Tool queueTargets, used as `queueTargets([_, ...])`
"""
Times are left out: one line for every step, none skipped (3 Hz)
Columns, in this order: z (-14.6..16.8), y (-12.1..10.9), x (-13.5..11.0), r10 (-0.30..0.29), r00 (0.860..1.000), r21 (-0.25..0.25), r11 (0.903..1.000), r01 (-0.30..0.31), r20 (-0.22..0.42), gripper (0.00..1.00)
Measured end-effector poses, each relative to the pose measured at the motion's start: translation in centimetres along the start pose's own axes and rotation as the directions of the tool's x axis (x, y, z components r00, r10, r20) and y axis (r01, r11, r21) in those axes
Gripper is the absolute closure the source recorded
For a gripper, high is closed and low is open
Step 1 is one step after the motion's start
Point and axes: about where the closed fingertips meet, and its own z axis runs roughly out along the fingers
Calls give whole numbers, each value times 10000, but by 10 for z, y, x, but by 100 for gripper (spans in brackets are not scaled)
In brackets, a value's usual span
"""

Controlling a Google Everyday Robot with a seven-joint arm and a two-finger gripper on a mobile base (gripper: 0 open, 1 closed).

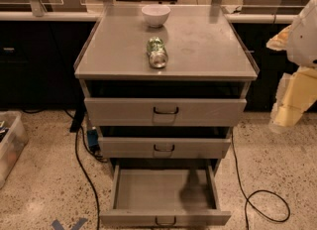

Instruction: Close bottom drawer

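The bottom drawer [166, 218] of the grey metal cabinet is pulled far out toward me. Its shallow flat tray [163, 189] is bare, and a small black loop handle [166, 221] sits mid-front. My arm hangs at the right edge of the view. Its pale gripper [290, 110] is beside the cabinet at a height above the cabinet top, well above and to the right of the bottom drawer, touching nothing.
The top drawer [165, 111] and middle drawer [164, 147] stand slightly out. A white bowl [155, 15] and a can lying on its side [157, 52] rest on the cabinet top. Black cables [262, 199] loop on the floor at right. A plastic bin [10, 144] stands at left.
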Motion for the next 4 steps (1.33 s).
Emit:
queueTargets([0, 0, 0, 1, 10000, 0, 10000, -1, 2, 0])
queueTargets([12, 4, 1, 100, 9998, -60, 9999, -99, 152, 0])
queueTargets([47, 19, 5, 328, 9986, -438, 9986, -310, 406, 0])
queueTargets([115, 52, 29, 1168, 9856, -1736, 9803, -947, 1222, 0])
